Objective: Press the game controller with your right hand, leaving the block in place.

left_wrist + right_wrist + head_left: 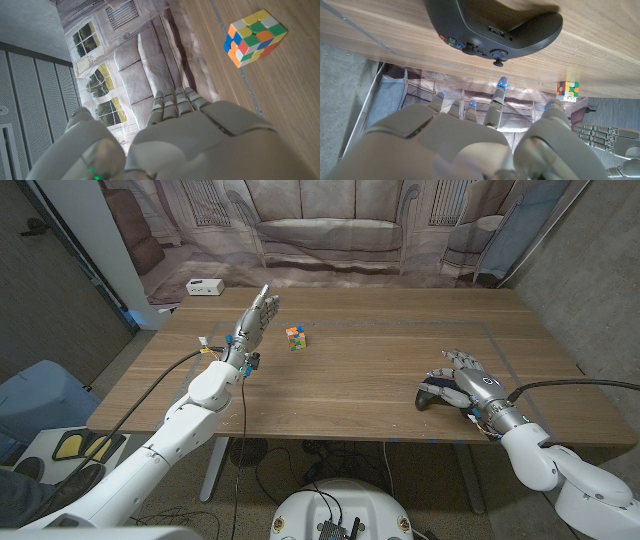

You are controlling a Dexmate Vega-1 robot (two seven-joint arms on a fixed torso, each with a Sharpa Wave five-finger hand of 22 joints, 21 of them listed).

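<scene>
A black game controller (433, 393) lies near the table's right front; in the right wrist view the controller (490, 25) shows its sticks and buttons. My right hand (467, 374) is over its right side, fingers (496, 102) spread and straight, holding nothing. A narrow gap shows between the fingertips and the controller. The block, a multicoloured cube (294, 337) (255, 36) (568, 89), stands on the table's middle left. My left hand (257, 316) is raised just left of the cube, fingers (175, 102) straight and together, clear of it.
The wooden table (370, 350) runs to a printed sofa backdrop at the back. A white box (205, 287) lies on the table's far left corner. A blue seat (40, 395) stands to the left of the table. My left hand (607, 139) also shows in the right wrist view.
</scene>
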